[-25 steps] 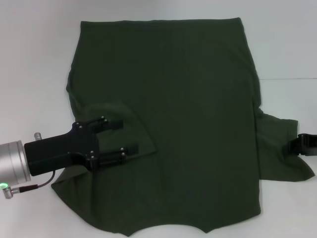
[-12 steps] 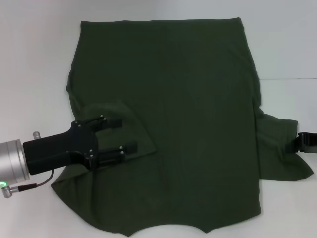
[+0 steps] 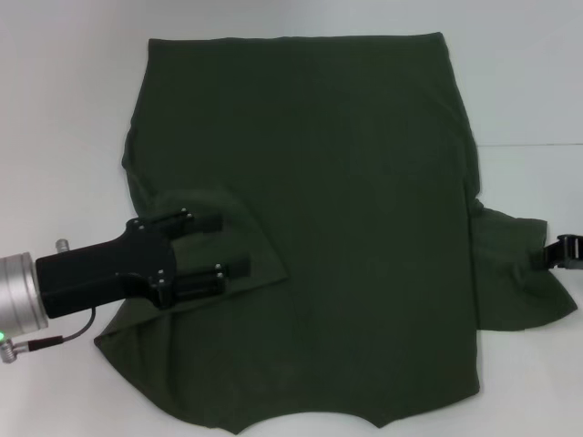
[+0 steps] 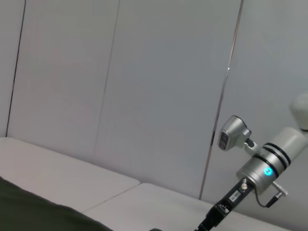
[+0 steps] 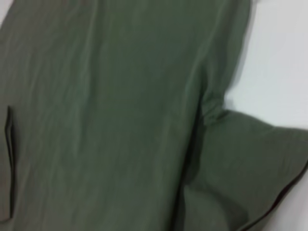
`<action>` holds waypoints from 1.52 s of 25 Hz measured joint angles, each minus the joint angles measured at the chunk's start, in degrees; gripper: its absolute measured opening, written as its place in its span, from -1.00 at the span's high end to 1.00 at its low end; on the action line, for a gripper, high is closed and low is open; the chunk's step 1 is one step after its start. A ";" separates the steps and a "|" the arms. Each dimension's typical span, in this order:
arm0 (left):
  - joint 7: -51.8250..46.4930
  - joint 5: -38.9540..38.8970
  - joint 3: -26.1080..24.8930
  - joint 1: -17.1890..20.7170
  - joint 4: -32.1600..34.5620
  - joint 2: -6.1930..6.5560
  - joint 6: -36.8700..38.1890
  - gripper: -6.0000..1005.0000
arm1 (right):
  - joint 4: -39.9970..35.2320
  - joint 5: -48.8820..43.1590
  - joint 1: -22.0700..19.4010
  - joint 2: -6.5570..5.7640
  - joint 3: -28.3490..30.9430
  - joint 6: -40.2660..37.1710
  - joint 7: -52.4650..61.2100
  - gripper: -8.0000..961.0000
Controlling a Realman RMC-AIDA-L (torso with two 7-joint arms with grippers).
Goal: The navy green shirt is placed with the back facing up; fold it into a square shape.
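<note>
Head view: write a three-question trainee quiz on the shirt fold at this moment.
1. True or false: the shirt's left sleeve is folded in over the navy green shirt.
2. Which end effector is over the shirt? A) left end effector B) right end effector, at the right sleeve's outer edge
3. Fill in: the left end effector's fingers are ____.

Key: 1 true; 2 A; 3 open.

We are seeing the navy green shirt (image 3: 310, 228) lying spread across the counter's middle, left sleeve folded inward, right sleeve lying outward.
</note>
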 joint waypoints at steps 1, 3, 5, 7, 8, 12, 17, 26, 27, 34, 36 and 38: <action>-0.03 0.00 -0.27 0.06 0.00 0.01 0.12 -0.63 | -0.37 0.45 -0.22 -0.04 0.22 -0.16 -0.33 0.94; -0.10 -0.01 -0.75 0.17 -0.10 0.05 0.33 -0.63 | -0.83 1.18 -0.39 -0.26 0.57 -0.61 -1.08 0.94; -0.42 -0.02 -0.78 0.18 -0.13 0.07 0.34 -0.63 | -0.98 1.81 -0.45 -0.55 0.74 -0.96 -2.04 0.94; -0.72 -0.04 -0.78 0.17 -0.18 0.07 0.34 -0.63 | -1.31 2.13 -0.41 -0.70 0.78 -1.41 -2.66 0.94; -0.80 -0.04 -0.79 0.17 -0.18 0.07 0.34 -0.63 | -1.77 2.36 -0.35 -0.75 0.81 -1.68 -2.94 0.94; -1.71 -0.06 -0.81 0.11 0.01 0.11 0.32 -0.63 | -3.04 4.71 -0.02 -0.79 0.88 -2.44 -5.41 0.94; -2.39 -0.06 -0.81 0.05 0.13 0.17 0.24 -0.63 | -3.10 6.58 1.76 -0.63 0.45 -2.75 -9.25 0.94; -2.65 -0.78 -0.80 0.04 -0.05 0.16 0.45 -0.63 | -3.24 6.19 6.51 -0.70 -6.02 -2.78 -10.14 0.94; -2.78 -0.89 -0.80 0.08 -0.03 0.16 0.48 -0.63 | -3.50 6.19 6.85 -0.65 -6.64 -2.75 -10.36 0.94; -3.13 -1.40 -0.92 0.44 0.08 0.16 0.61 -0.63 | -6.13 6.24 8.88 0.13 -8.89 -3.00 -13.56 0.94; -3.32 -1.42 -1.29 0.49 0.10 0.16 0.77 -0.63 | -6.60 6.22 9.58 0.16 -10.59 -3.01 -13.76 0.94; -3.64 -1.44 -1.49 0.54 0.12 0.16 0.95 -0.63 | -7.46 6.21 10.02 0.17 -12.20 -2.88 -13.78 0.94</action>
